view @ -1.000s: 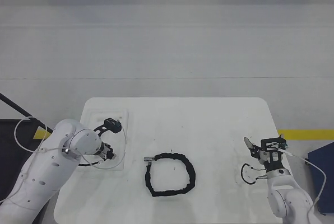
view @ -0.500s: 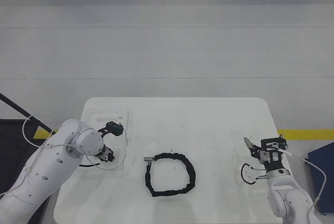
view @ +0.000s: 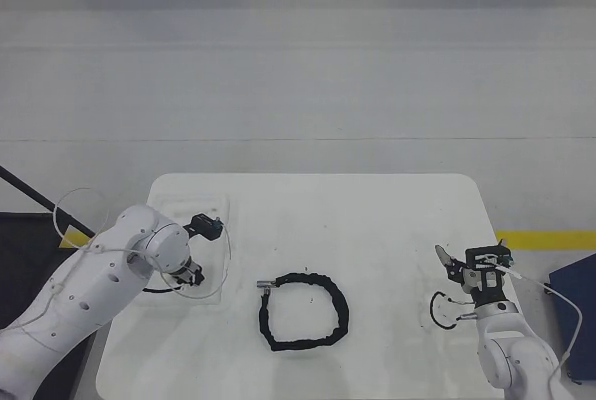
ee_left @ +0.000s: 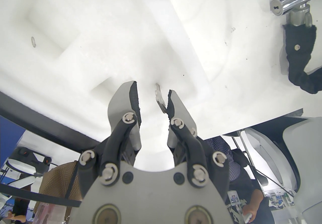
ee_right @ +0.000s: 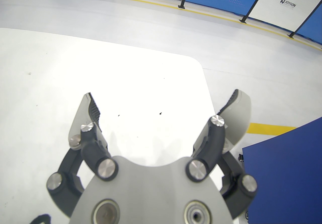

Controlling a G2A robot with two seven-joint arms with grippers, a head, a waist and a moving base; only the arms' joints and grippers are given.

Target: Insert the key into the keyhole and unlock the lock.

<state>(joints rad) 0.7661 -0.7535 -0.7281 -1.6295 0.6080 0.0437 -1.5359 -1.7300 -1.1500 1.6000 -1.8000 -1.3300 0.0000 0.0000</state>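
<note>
One key (ee_left: 159, 98) btwn parted L jaws, touching one

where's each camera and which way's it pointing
Top view: above the arms, looking down at the table; left arm and right arm show.
Left wrist view: on the left wrist, facing the foam tray; left gripper shows, open around the key.
Right wrist view: on the right wrist, facing across the table's corner to the floor; right gripper shows, open.
Shared: top and left wrist both show the lock.
</note>
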